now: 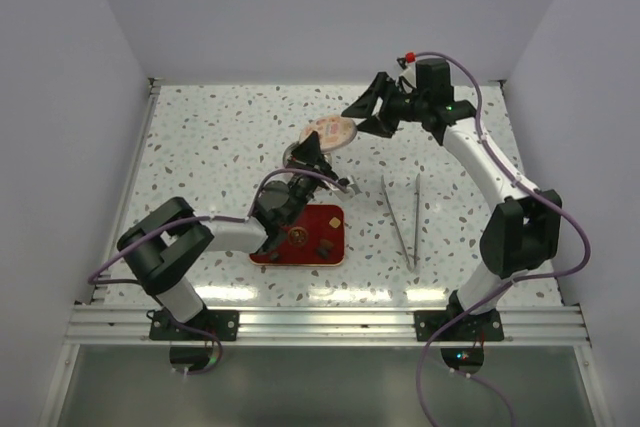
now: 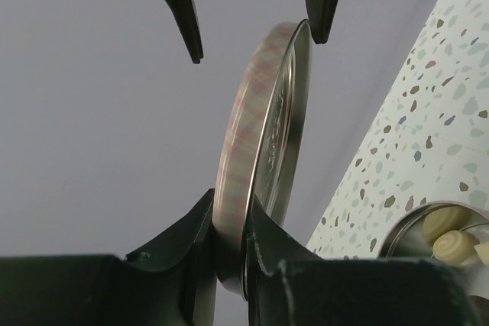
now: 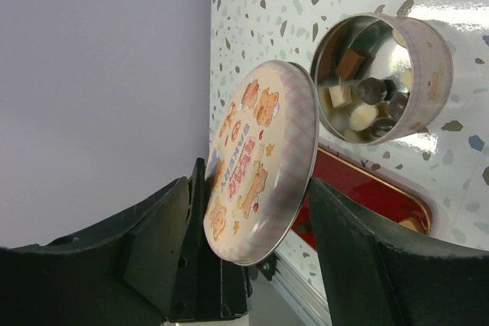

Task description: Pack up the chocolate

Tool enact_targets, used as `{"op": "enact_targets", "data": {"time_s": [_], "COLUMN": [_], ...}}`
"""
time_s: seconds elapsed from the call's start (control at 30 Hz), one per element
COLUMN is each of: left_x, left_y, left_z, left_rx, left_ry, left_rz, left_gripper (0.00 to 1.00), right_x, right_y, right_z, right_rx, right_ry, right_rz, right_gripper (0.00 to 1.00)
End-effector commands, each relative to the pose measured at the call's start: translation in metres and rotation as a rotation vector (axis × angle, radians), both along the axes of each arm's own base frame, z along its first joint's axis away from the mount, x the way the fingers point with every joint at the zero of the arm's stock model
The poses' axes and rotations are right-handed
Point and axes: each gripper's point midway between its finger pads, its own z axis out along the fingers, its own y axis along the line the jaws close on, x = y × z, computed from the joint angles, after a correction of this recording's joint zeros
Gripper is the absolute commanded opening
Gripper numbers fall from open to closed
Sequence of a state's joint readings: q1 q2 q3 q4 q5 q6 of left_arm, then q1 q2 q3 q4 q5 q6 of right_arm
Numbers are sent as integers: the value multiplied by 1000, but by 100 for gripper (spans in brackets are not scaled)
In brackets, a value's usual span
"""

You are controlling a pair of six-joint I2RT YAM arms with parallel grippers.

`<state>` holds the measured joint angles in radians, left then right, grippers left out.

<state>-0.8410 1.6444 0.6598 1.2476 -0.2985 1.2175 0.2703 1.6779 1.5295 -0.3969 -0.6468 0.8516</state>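
My left gripper (image 1: 312, 150) is shut on the rim of the round tin lid (image 1: 330, 132) and holds it tilted above the table. The left wrist view shows its fingertips (image 2: 249, 223) pinching the rim of the lid (image 2: 263, 127). My right gripper (image 1: 362, 115) is open, one finger on each side of the lid (image 3: 260, 158), not clamped. The open round tin (image 3: 374, 82) stands on the table with dark, light brown and cream chocolate pieces (image 3: 359, 116) inside. A few chocolate pieces (image 1: 323, 245) lie on the red tray (image 1: 300, 252).
Long metal tweezers (image 1: 405, 217) lie on the table right of the red tray. The tin sits just beyond the tray, mostly hidden under my left gripper in the top view. White walls close the table on three sides.
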Motion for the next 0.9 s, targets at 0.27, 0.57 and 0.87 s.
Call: {"op": "enact_targets", "data": {"time_s": [0.27, 0.57, 0.87], "left_x": [-22, -24, -19], "left_y": [-3, -8, -4], "left_z": [68, 76, 63], "left_rx": [-169, -233, -211], "left_ry": [-249, -258, -218], "left_rz": [-4, -3, 50], "left_gripper": [0, 0, 9], "right_x": [-11, -14, -15], "right_y": [7, 9, 10], "right_z": [-5, -3, 2], "right_rx": [41, 106, 164], "right_ry": [-3, -7, -15], "right_rz": [27, 7, -23], "right_gripper": [58, 50, 27]}}
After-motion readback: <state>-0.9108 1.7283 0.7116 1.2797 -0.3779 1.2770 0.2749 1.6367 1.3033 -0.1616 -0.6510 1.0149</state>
